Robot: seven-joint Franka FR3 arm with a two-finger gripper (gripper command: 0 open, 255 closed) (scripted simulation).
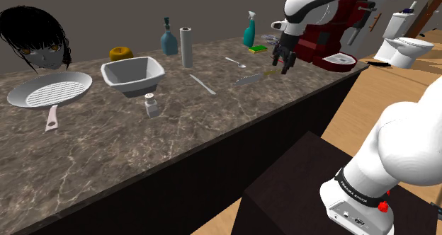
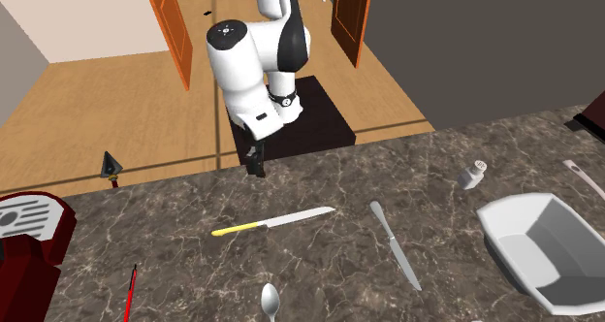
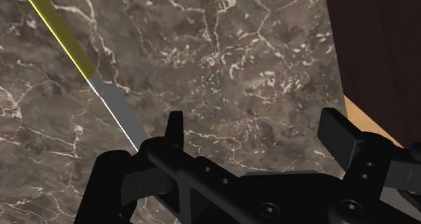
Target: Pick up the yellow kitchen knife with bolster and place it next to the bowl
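The knife (image 1: 256, 76) has a yellow handle and a grey blade and lies flat on the dark marble counter (image 1: 212, 120). In the second exterior view the knife (image 2: 274, 220) sits a short way in from the counter's front edge. My black gripper (image 1: 284, 61) hovers above the counter near that edge, open and holding nothing. The gripper (image 2: 255, 161) is close to the knife but not over it. Seen from the wrist, the knife (image 3: 101, 88) runs past the outside of one finger (image 3: 175, 129), and bare marble shows under the gripper (image 3: 256, 131). The white bowl (image 1: 133, 74) stands far toward the shoulder view's left, and the bowl (image 2: 543, 252) is at the second exterior view's right.
A grey table knife (image 1: 202, 84) and a small shaker (image 1: 151, 106) lie between the yellow knife and the bowl. A spoon (image 1: 236, 61), paper roll (image 1: 186, 47), bottles, a sponge (image 1: 258, 48), a pan (image 1: 49, 90) and a red machine (image 1: 329, 35) also stand on the counter.
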